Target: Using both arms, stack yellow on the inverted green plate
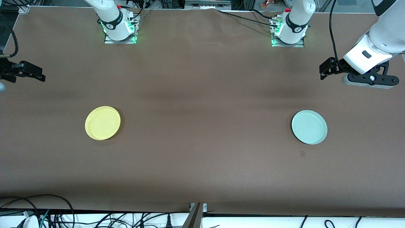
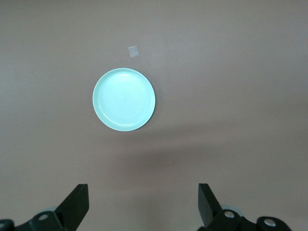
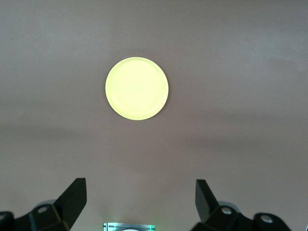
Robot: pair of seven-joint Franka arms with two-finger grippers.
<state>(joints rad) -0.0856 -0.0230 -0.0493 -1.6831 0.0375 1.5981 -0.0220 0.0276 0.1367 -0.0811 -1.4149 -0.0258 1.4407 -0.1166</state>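
While both arms wait high above the ends of the desk [image 1: 202, 95], the two plates lie on its brown cover, well apart from each other. The yellow plate [image 1: 102, 123] is toward the right arm's end of the desk, and the green plate [image 1: 309, 127] is toward the left arm's end. Both plates lie with the hollow side up, so the green plate is not yet inverted, and nothing rests on it. Just beside the green plate, a little nearer to the front camera, a small square mark [image 1: 302, 153] sits on the cover.

The left hand [image 1: 324, 70] hangs in the air over the desk at the left arm's end, and it is released: in the left wrist view its two black fingers [image 2: 77, 204] stand wide apart with only bare cover between them, and the green plate [image 2: 123, 100] is seen far below. The right hand [image 1: 39, 75] hangs over the edge of the desk at the right arm's end. It is released too, its fingers [image 3: 74, 197] spread with nothing between them, and the yellow plate [image 3: 137, 88] shows below it, untouched.
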